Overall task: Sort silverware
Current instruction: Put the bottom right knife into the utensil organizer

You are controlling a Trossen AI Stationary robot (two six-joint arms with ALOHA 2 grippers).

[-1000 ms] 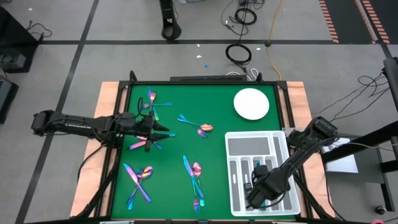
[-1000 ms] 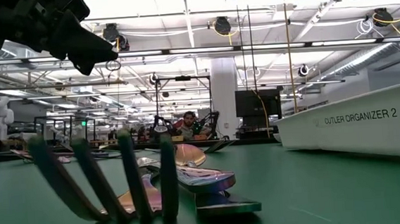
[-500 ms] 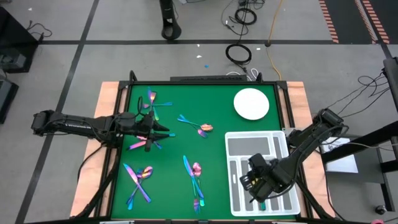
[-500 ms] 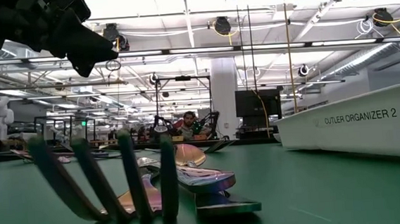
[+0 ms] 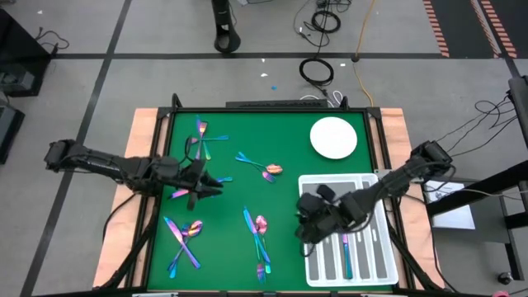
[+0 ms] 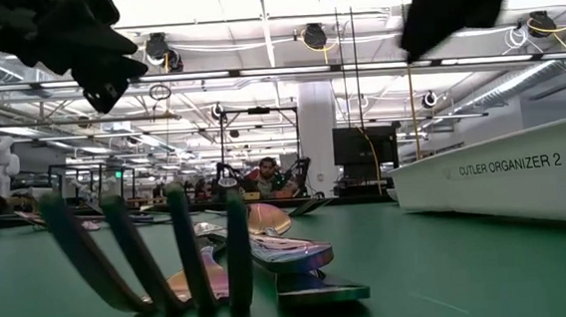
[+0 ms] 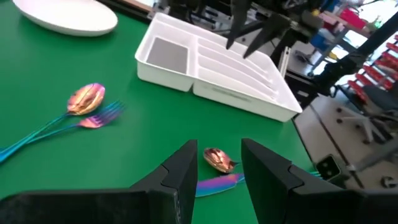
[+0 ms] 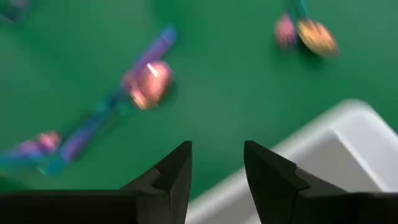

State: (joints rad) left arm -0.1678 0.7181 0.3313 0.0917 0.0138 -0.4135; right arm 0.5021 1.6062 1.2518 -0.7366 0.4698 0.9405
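Note:
The iridescent silverware lies flat on the green mat in several groups: far left (image 5: 202, 136), centre (image 5: 260, 165), near left (image 5: 183, 239) and near centre (image 5: 257, 231). One teal piece (image 5: 346, 256) lies in a slot of the white tray (image 5: 375, 186). My left gripper (image 5: 210, 183) hovers open and empty above pieces left of centre; its wrist view (image 7: 217, 149) shows a spoon (image 7: 217, 160) just beyond the fingertips. My right gripper (image 5: 305, 223) hangs open and empty over the tray's left edge, and in its wrist view (image 8: 217, 146) a spoon (image 8: 146, 81) lies ahead.
A round white plate (image 5: 333, 137) sits at the far right of the mat, beyond the tray. In the low view a fork (image 6: 150, 258) lies close in front and the tray wall (image 6: 504, 178) stands on the right. Bare mat lies between the groups.
My right gripper has risen out of the tray's near slots and swung toward the table's left and far side, ending over the tray's left edge. A teal piece now shows in a slot where it was. My left gripper has shifted slightly toward the near edge.

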